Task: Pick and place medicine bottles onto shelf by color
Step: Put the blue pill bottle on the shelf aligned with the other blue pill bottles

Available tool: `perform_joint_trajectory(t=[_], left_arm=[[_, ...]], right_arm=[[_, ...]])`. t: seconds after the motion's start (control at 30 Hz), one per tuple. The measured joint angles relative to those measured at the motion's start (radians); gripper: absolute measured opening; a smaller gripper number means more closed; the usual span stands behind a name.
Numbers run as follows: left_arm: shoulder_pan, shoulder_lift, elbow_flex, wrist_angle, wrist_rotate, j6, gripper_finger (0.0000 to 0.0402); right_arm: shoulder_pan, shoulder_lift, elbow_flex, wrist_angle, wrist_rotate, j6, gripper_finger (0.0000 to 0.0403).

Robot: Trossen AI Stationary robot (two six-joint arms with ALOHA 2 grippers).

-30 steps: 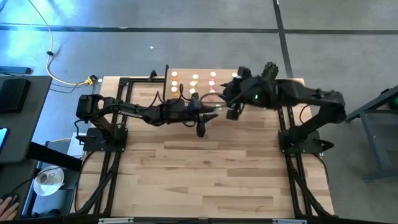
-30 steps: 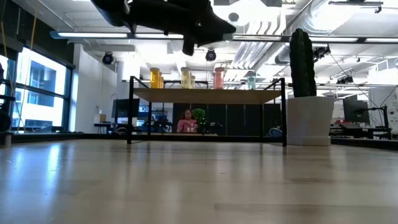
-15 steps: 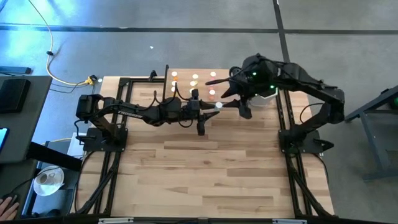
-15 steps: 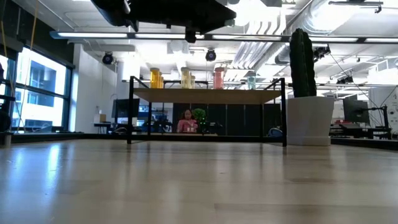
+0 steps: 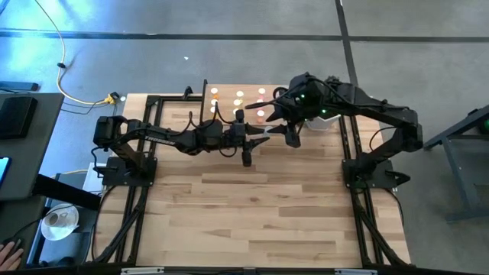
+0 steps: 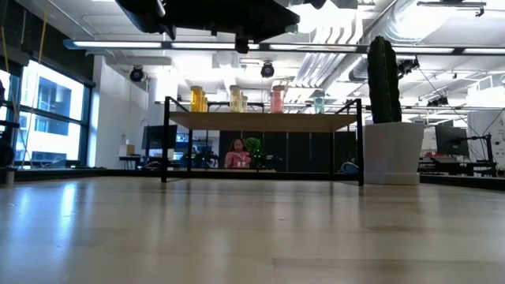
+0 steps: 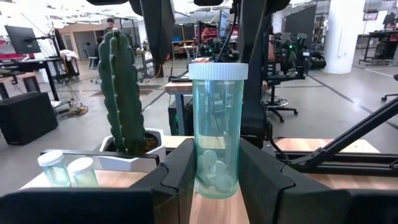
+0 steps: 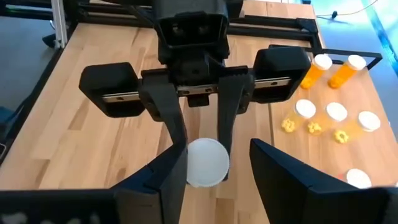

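Observation:
A green medicine bottle (image 7: 217, 124) with a white cap (image 8: 207, 163) stands upright between the shut fingers of my left gripper (image 5: 260, 132), above the table just in front of the shelf (image 6: 264, 121). My right gripper (image 5: 289, 134) is open and slants down toward that cap, its fingers to either side of it and apart from it. Orange, yellow, pink and green bottles stand in rows on the shelf board. Two of the green ones (image 7: 65, 169) show beside the held bottle. My left gripper pinches the green bottle's lower body (image 7: 214, 177) between its two fingers (image 7: 180, 180). The fingers lie level, reaching from the table's left toward its right. The bottle stands upright with its cap up, lifted clear of the table.
A tall cactus in a white pot (image 6: 392, 150) stands at the shelf's right end, close behind my right arm. Black frame rails (image 5: 141, 191) run along the table's left and right sides. Bare wood (image 5: 252, 206) stretches toward the near edge.
My right arm has swung toward the table's far edge, and its wrist has turned about and sunk a little, so that the open gripper now faces the cap of the held bottle. My left gripper has rolled slightly in place with the bottle, still shut on it.

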Motion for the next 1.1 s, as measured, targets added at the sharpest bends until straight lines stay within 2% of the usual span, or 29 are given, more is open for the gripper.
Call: perform_joint_trajectory(t=[0.17,0.8,1.1], left_arm=[[0.000,0.000,0.000,0.001,-0.017,-0.008,0.0094],[0.001,0.000,0.000,-0.002,-0.029,-0.026,0.0095],[0.001,0.000,0.000,-0.007,-0.034,-0.027,0.0095]], right_arm=[[0.000,0.000,0.000,-0.005,-0.027,0.036,0.0165],[0.007,0.048,-0.002,-0.017,-0.018,0.068,0.0164],[0.007,0.048,-0.002,-0.027,-0.014,0.083,0.0113]])
